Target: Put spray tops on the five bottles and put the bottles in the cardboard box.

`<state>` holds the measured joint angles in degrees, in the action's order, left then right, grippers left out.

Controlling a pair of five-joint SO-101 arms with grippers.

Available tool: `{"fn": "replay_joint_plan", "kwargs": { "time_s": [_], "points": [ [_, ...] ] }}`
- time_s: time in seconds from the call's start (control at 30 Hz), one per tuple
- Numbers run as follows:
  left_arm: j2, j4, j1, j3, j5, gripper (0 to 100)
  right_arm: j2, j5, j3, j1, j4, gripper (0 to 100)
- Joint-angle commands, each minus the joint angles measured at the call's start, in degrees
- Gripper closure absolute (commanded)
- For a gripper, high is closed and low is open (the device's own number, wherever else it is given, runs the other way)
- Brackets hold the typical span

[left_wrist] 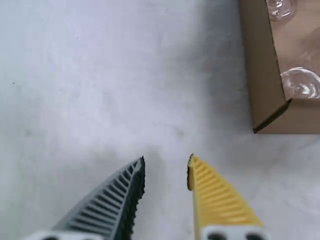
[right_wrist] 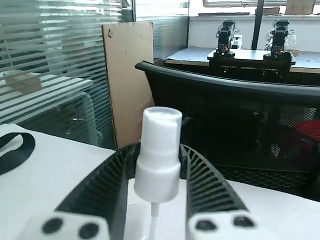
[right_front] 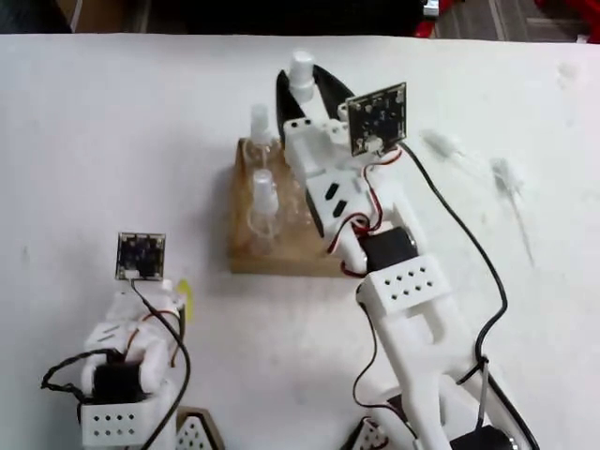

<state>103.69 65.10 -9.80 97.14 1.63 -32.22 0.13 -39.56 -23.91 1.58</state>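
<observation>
I'm clenching right end effector point(right_wrist: 159, 152) on the light, slippery spray top point(right_wrist: 161, 127) collar beyond the cardboard box point(right_front: 246, 255); left end effector point(left_wrist: 166, 172) sitting released.

A robotics lab set in an office is showing here. A white worktable point(right_front: 112, 122) is stretching across the foreground. Behind it, a black mesh office chair point(right_wrist: 240, 125) is standing, and a brown board point(right_wrist: 131, 80) is leaning upright beside glass walls where slatted blinds point(right_wrist: 50, 60) are hanging. Farther back, another table point(right_wrist: 195, 55) is carrying two more small robot arms point(right_wrist: 226, 37) (dark, upright, standing side by side).
</observation>
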Motion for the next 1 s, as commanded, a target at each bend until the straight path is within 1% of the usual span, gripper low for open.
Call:
{"fn": "replay_joint_plan", "kwargs": {
  "time_s": [0.0,0.47,0.73,0.97],
  "points": [
    [0.57,0.18,-0.31,-0.18,0.62,86,-1.1,0.88,0.44,1.19,0.92,98.2],
    [0.57,0.18,-0.31,-0.18,0.62,86,-0.84,0.88,-3.43,1.45,1.45,98.2],
    [0.57,0.26,-0.31,-0.18,0.62,86,5.67,1.41,-9.67,2.59,14.81,98.2],
    [0.57,0.26,-0.31,-0.18,0.62,86,8.31,1.41,-12.48,2.51,16.22,98.2]
  ]
}}
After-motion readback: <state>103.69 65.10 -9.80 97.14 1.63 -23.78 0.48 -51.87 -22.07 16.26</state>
